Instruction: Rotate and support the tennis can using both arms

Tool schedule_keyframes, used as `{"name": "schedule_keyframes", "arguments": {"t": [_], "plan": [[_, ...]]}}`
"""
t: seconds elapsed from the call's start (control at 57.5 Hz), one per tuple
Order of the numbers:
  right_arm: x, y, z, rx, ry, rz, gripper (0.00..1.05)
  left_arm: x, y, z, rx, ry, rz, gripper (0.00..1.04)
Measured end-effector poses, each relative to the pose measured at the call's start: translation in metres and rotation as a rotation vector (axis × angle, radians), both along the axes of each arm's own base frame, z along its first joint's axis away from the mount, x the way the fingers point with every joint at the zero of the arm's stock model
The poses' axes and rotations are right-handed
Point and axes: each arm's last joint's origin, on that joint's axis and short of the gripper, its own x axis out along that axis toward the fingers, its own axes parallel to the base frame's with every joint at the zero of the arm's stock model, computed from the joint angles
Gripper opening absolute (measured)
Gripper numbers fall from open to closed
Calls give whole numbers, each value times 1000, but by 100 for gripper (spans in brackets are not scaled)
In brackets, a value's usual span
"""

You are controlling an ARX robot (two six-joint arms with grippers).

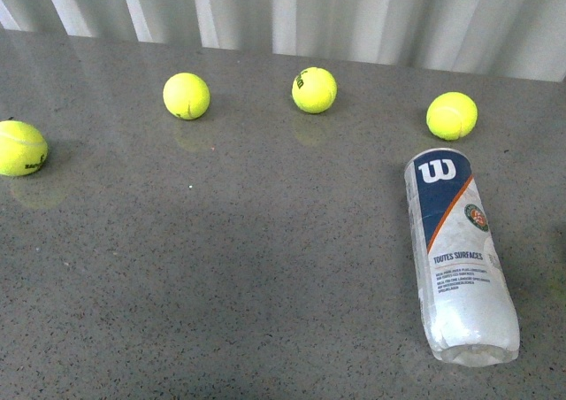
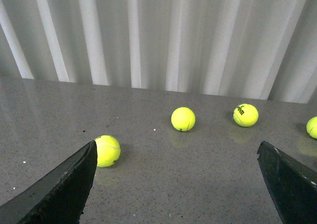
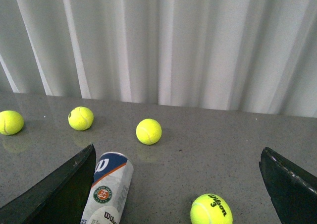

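Observation:
The tennis can (image 1: pixel 458 257) lies flat on its side at the right of the grey table, navy end with the white W pointing away from me. The right wrist view shows the can (image 3: pixel 110 189) beside one black finger (image 3: pixel 59 192) of my right gripper (image 3: pixel 177 157), which stands open with nothing between its fingers. My left gripper (image 2: pixel 177 149) is open too, over bare table, with the can out of its view. Neither arm shows in the front view.
Several yellow-green tennis balls lie loose: ball (image 1: pixel 19 148) at far left, ball (image 1: pixel 187 96), ball (image 1: pixel 314 90) and ball (image 1: pixel 451 116) in a row near the back. Another ball (image 3: pixel 211 209) lies near the right gripper. A white corrugated wall (image 1: pixel 309 11) stands behind the table.

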Motion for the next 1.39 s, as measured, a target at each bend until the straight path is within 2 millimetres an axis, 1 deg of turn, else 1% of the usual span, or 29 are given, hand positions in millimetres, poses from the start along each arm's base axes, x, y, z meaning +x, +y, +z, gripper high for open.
{"name": "schedule_keyframes", "arguments": {"t": [1.392], "plan": [[0,0,0,0,0,0,98,0,0,0,0,0,-1,98]]}}
